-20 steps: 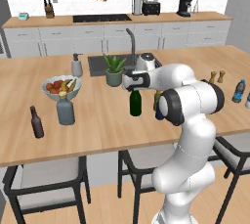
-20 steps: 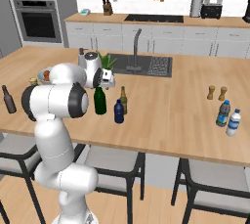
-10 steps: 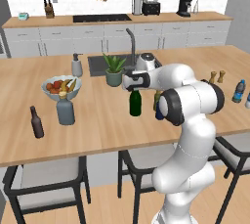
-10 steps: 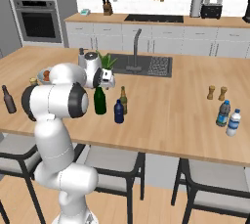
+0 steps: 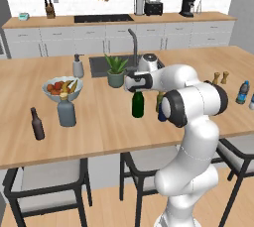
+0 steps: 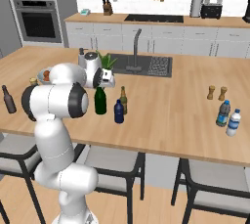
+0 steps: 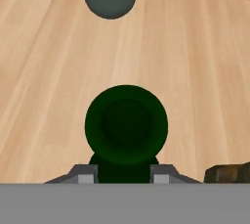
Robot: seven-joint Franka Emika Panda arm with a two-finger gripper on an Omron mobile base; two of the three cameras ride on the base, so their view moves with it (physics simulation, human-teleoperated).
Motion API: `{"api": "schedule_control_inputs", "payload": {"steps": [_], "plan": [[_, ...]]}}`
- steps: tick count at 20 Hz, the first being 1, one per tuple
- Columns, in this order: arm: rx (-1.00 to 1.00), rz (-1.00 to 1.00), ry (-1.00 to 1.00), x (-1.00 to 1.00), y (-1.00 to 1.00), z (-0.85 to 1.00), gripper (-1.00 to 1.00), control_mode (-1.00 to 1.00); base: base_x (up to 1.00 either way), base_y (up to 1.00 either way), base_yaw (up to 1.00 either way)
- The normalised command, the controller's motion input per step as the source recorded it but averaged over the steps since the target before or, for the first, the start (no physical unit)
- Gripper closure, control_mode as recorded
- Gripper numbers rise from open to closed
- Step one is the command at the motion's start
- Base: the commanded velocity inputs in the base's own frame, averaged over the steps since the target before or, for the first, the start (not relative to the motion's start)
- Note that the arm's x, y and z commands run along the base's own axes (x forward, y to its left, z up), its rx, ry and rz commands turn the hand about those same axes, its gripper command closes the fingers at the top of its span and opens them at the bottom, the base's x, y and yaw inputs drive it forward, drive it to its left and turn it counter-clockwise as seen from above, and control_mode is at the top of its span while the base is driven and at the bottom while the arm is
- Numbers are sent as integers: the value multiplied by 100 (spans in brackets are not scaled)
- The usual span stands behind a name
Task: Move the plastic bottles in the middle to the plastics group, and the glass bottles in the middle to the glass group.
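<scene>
Kitchen light falls on a long wooden island counter (image 5: 99, 137), and near its middle we find the green wine bottle (image 5: 137, 106), upright, just in front of the sink (image 6: 141, 66) and a potted plant (image 5: 116, 70). We judge it to be glass: stiff, heavy for its size, smooth and slippery, bottom-heavy when lifted high on the neck, and breakable if it tips or knocks a neighbour. We see the gripper (image 7: 119, 173) over the bottle's top, with the two fingers (image 7: 84, 174) set either side of the neck but not pressed against it, so we read them as not closed on the neck. We think a hold there calls for a straight lift and a slow carry, since the body can swing below. Just beside the wine bottle stand the amber beer bottle (image 6: 123, 100) and the navy-blue bottle (image 6: 118, 111), close enough that a tilted lift could clip them. Further out, at one end of the counter, we see the dark brown bottle (image 5: 35, 123) and the grey-blue flask (image 5: 66, 110) beside a fruit bowl (image 5: 61, 87); that is where we judge the glass belongs. Well apart at the other end stand the light blue water bottle (image 6: 222, 114) and a pale bottle (image 6: 233, 123), near two small shakers (image 6: 217, 92).
</scene>
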Motion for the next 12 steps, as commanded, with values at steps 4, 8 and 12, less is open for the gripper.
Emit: {"api": "schedule_control_inputs", "payload": {"steps": [4,8,12], "plan": [[0,0,0,-1,0,0,100,-100,0,0,0],[0,0,-3,-24,0,11,100,-100,0,0,0],[0,6,-2,-61,12,51,100,-100,0,0,0]]}}
